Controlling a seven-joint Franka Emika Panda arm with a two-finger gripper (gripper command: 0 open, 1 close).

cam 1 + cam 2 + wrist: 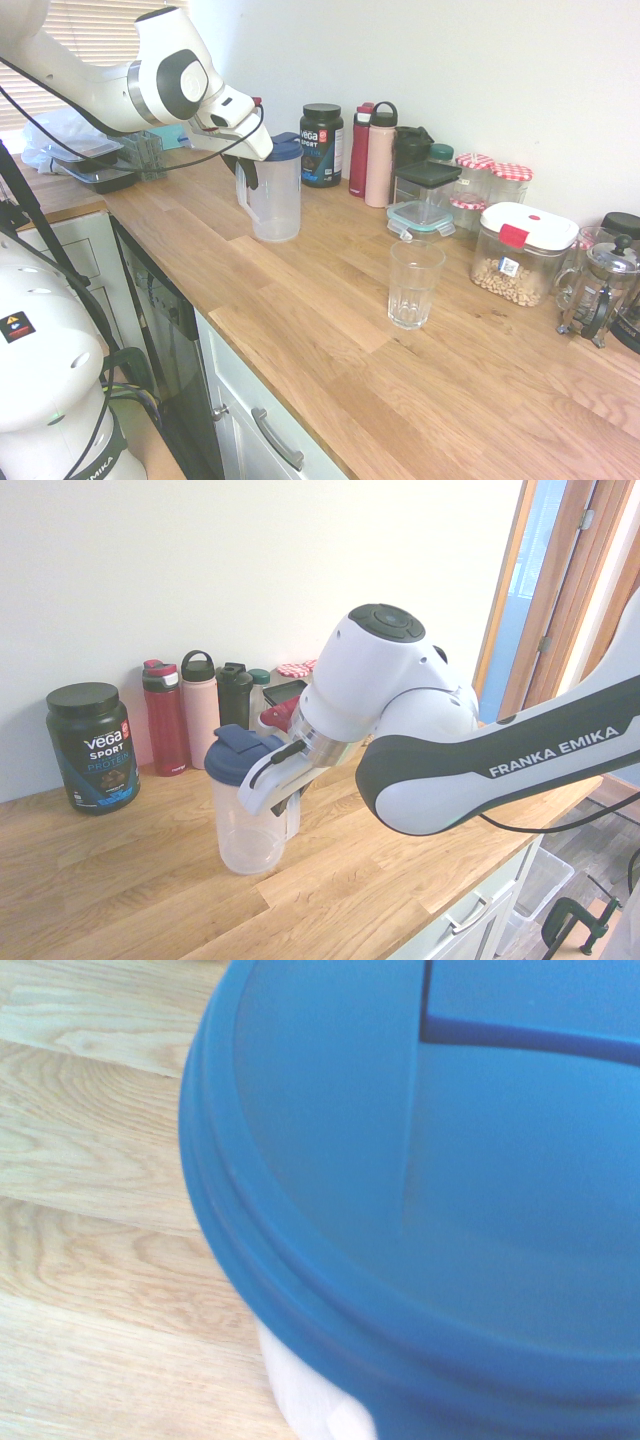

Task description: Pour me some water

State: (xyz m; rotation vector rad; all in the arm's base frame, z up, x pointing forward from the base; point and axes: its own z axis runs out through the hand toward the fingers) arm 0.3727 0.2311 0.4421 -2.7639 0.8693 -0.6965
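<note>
**Robot arm takes hold of the jug as an empty glass waits**

An empty glass (pixel 416 284) stands nearest on the wooden bench (pixel 330 340), upright and alone, well apart from everything else, apparently left clear so that water can be tipped into it. Further along, one clear jug (pixel 274 195) with a blue lid (pixel 238 754) sits upright on the bench, its handle turned toward the white arm. The pincer (pixel 285 785) reaches down at a slant to the handle side, just under the lid; its tips appear drawn in around the handle, though the arm's casing hides them too much to say whether the hold is firm. The jug has not left the bench, so pouring looks some way off. Whether the jug holds water cannot be made out.

Along the wall behind stand one black protein tub (pixel 321 144), a red bottle (pixel 360 150), a pink bottle (pixel 380 155) and a dark bottle (pixel 235 693), then several lidded storage boxes and jars, pushed back out of the working area. A coffee press (pixel 600 290) stands at the far end.
</note>
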